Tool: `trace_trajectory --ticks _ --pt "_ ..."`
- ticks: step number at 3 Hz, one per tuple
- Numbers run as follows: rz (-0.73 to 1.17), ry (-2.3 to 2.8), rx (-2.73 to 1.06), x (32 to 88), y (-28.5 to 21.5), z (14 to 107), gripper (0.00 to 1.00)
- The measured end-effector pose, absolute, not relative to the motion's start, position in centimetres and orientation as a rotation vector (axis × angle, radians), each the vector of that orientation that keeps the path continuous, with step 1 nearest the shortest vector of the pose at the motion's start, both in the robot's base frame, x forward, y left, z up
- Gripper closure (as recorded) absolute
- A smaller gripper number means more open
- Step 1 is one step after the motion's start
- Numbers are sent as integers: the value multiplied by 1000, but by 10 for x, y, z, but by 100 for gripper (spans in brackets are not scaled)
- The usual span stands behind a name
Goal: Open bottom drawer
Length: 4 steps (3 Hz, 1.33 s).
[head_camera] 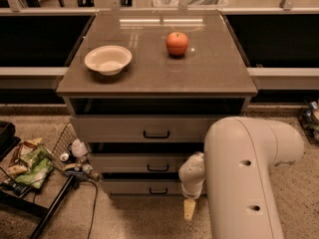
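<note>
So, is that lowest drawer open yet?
Shut, it seems: the bottom drawer has its front pushed back in, with no inside showing. The gripper hangs low near the floor, right of the handle, not on it.

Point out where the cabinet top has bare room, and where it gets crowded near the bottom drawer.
Bare: the cabinet top right of the apple, and its front strip below the white bowl. Crowded: the end effector hangs by the bottom drawer at its right end, and litter covers the floor to the left.
</note>
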<state>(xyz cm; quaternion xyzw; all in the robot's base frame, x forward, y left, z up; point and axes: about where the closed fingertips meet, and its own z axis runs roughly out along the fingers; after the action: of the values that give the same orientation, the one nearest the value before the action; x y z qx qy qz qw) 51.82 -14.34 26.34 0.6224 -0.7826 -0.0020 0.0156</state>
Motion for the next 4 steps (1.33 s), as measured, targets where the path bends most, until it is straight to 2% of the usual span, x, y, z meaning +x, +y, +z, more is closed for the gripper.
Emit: trace_trajectory --ticks 4 --pt "159 -2405 2203 550 -154 233 0"
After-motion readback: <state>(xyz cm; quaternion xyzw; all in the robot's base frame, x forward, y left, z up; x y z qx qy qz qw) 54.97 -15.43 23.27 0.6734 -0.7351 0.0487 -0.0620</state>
